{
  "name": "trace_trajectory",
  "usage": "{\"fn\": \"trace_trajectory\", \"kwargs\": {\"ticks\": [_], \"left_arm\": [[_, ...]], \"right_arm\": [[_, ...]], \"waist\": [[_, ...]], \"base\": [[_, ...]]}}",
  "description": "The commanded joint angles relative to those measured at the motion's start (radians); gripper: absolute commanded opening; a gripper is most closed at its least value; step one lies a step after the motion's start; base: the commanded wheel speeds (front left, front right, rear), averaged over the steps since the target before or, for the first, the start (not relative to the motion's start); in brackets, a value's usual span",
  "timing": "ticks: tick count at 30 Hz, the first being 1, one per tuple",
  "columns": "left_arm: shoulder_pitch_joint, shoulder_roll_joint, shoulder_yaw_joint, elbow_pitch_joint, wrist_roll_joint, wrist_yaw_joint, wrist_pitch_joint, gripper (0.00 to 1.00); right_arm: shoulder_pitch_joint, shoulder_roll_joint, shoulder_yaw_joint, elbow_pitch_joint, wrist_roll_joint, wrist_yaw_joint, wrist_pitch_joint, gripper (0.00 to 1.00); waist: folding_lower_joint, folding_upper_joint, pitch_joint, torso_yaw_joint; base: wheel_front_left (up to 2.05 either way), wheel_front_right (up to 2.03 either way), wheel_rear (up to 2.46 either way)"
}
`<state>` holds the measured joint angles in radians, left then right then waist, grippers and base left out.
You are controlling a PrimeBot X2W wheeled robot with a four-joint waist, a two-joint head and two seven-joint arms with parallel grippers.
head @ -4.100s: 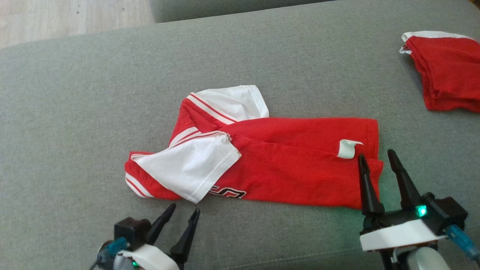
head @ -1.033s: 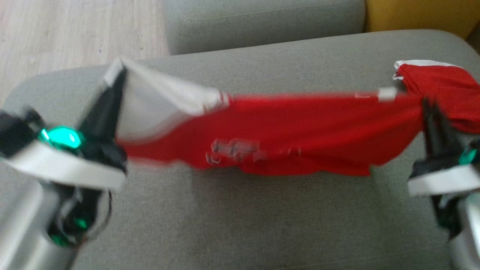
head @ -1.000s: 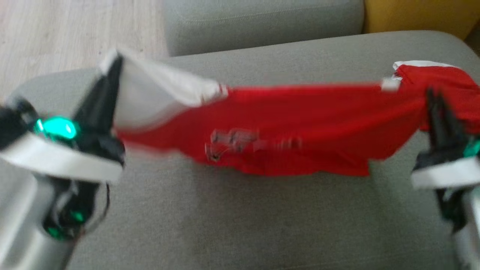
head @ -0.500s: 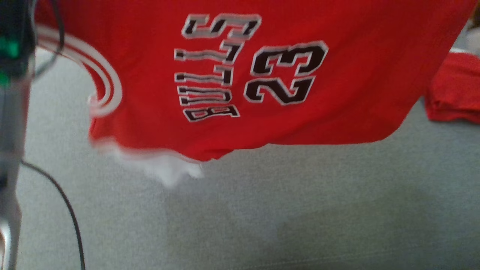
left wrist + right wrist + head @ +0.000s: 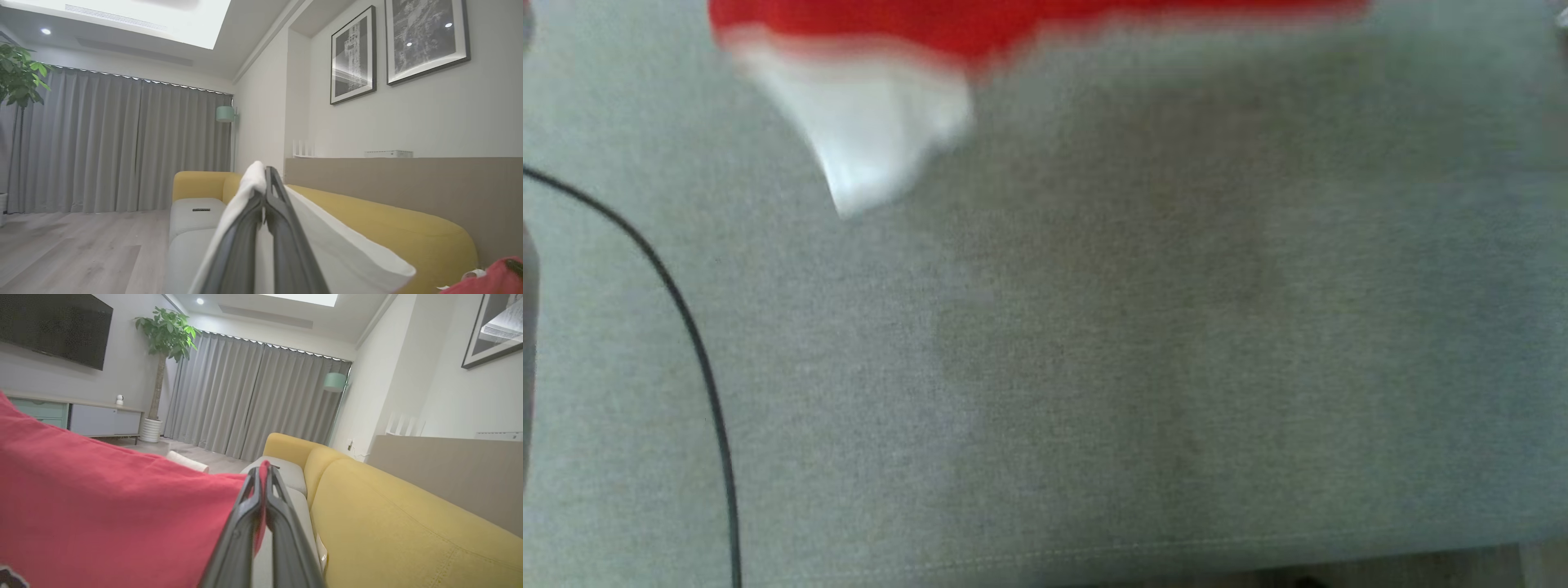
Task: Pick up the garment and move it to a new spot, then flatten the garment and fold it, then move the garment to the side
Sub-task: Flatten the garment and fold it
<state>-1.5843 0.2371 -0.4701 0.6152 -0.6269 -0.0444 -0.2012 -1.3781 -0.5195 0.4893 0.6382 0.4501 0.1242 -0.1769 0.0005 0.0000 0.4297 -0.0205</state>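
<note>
Above the grey seat cushion [image 5: 1094,367], at twelve o'clock in the head view, the garment [image 5: 1013,20] hangs spread between both arms, long axis nine to three, left gripper [image 5: 266,171] clamped on its white end, right gripper [image 5: 261,468] pinching its red end.

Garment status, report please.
Left gripper shut on white sleeve. Right gripper shut on red cloth. The garment hangs over grey cushion. Black cable at left.

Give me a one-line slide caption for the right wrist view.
Right gripper, jaws shut on the edge of the red garment, with a yellow sofa and grey curtains beyond.
</note>
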Motion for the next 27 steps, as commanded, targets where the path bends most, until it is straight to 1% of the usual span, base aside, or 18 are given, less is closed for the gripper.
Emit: {"fn": "trace_trajectory", "kwargs": {"ticks": [1,5,6,8,13,16,19,22,27], "left_arm": [[-0.104,0.013,0.027,0.023,0.021,-0.006,-0.034,0.0],[-0.147,-0.022,0.037,0.082,0.039,-0.033,-0.057,0.0],[-0.147,-0.022,0.037,0.082,0.039,-0.033,-0.057,0.0],[-0.144,-0.034,0.06,0.076,0.036,-0.048,-0.059,0.0],[-0.054,-0.053,0.105,0.023,0.041,-0.075,-0.06,0.0],[0.053,-0.058,0.105,-0.017,0.035,-0.082,-0.06,0.0],[0.194,-0.046,0.1,-0.073,0.021,-0.085,-0.06,0.0],[0.354,-0.013,0.078,-0.162,0.0,-0.086,-0.06,0.0],[0.652,0.067,0.093,-0.328,-0.016,-0.086,-0.06,0.0]], "right_arm": [[-0.083,-0.02,0.026,0.019,-0.005,0.007,-0.043,0.0],[-0.165,-0.038,0.075,0.07,-0.012,0.007,-0.079,0.0],[-0.165,-0.038,0.075,0.07,-0.012,0.007,-0.079,0.0],[-0.178,-0.048,0.092,0.079,-0.007,0.007,-0.083,0.0],[-0.125,-0.08,0.102,0.025,0.028,0.007,-0.084,0.0],[-0.045,-0.096,0.101,0.007,0.045,0.007,-0.085,0.0],[0.052,-0.109,0.112,-0.008,0.067,0.007,-0.085,0.0],[0.15,-0.119,0.101,-0.028,0.101,0.007,-0.085,0.0],[0.339,-0.122,0.055,-0.095,0.16,0.007,-0.085,0.0]], "waist": [[-0.0005,0.0,0.084,0.022],[-0.0005,0.0,0.107,0.044],[-0.0005,0.0,0.107,0.044],[-0.0005,0.0,0.119,0.056],[-0.0005,0.0,0.139,0.081],[-0.0005,0.0,0.134,0.092],[-0.0005,0.0,0.113,0.096],[-0.0005,0.0,0.075,0.092],[-0.0005,0.0,-0.012,0.073]], "base": [[0.0,0.0,0.0],[0.0,0.0,0.0],[0.0,0.0,0.0],[0.0,0.0,0.0],[0.0,0.0,0.0],[0.0,0.0,0.0],[0.0,0.0,0.0],[0.0,0.0,0.0],[0.0,0.0,0.0]]}}
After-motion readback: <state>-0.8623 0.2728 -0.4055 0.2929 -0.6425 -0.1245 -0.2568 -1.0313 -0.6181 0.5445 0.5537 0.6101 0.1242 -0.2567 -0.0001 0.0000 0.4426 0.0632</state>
